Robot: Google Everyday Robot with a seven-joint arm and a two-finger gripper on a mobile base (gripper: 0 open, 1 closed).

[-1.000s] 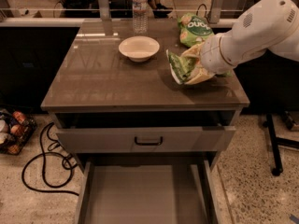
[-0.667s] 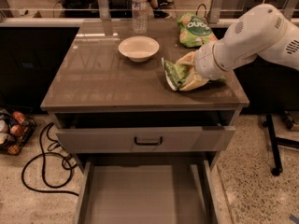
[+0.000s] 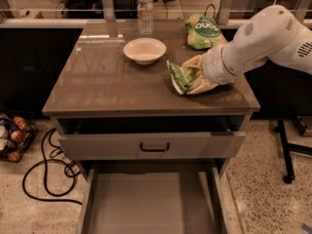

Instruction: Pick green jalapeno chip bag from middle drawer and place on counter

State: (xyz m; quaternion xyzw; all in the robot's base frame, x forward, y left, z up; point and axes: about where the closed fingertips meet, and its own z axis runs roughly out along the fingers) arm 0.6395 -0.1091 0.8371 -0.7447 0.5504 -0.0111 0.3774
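The green jalapeno chip bag (image 3: 178,76) is in my gripper (image 3: 196,76), over the right part of the counter (image 3: 102,82). Its lower edge is at the countertop, or just above it. The cream fingers (image 3: 194,62) are opening around the bag from the right, and the white arm reaches in from the upper right. The middle drawer (image 3: 146,204) is pulled out at the bottom of the view, with a bare grey floor.
A white bowl (image 3: 144,50) sits left of the bag. A water bottle (image 3: 145,4) and a paler green bag (image 3: 204,32) stand at the back. The drawer front with a black handle (image 3: 155,146) is slightly open. Cables (image 3: 46,172) and a basket (image 3: 12,138) lie on the floor at left.
My gripper has carried the bag leftward and slightly lower over the counter, closer to the bowl. The drawers, bowl and bottle have not moved.
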